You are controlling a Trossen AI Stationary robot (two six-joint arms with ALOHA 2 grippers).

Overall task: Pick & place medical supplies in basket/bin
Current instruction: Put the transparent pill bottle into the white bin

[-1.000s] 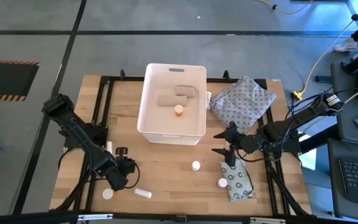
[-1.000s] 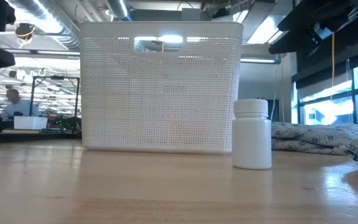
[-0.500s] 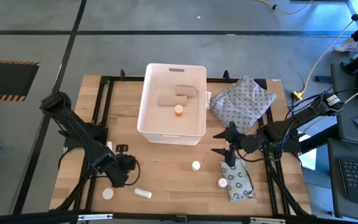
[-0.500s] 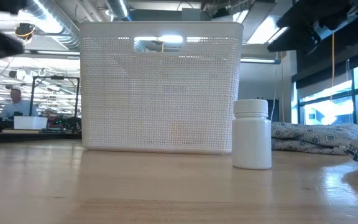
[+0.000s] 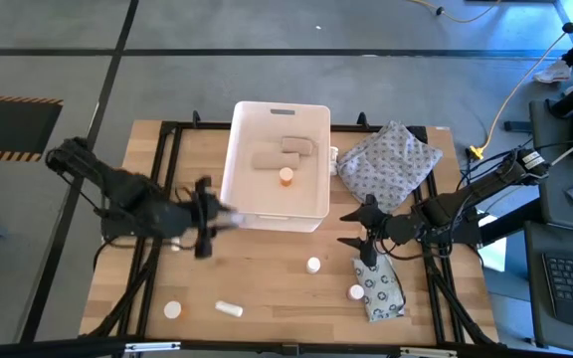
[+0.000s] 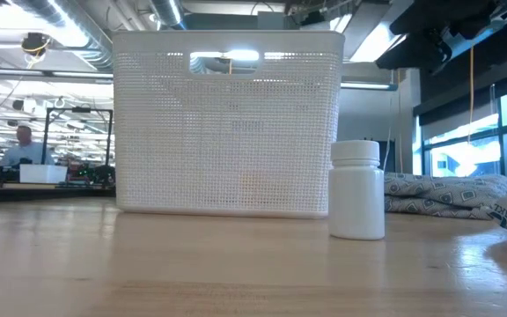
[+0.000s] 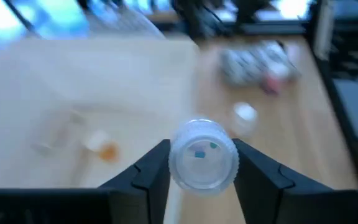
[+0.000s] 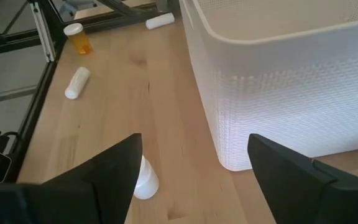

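Left claw (image 5: 207, 217), left of centre in the high view, grips a clear-capped vial (image 7: 202, 162) between its fingers, just beside the near left corner of the white bin (image 5: 276, 208). At the lower left of the table (image 5: 267, 268) lie a white-capped orange bottle (image 5: 172, 309) and a white vial (image 5: 229, 308). Inside the bin sit tan rolls (image 5: 285, 151) and a white-capped orange bottle (image 5: 286, 176). Right claw (image 5: 354, 227) hangs open over the ring-printed grey packet (image 5: 380, 289) (no lettering legible), white bottles (image 5: 313, 265) nearby.
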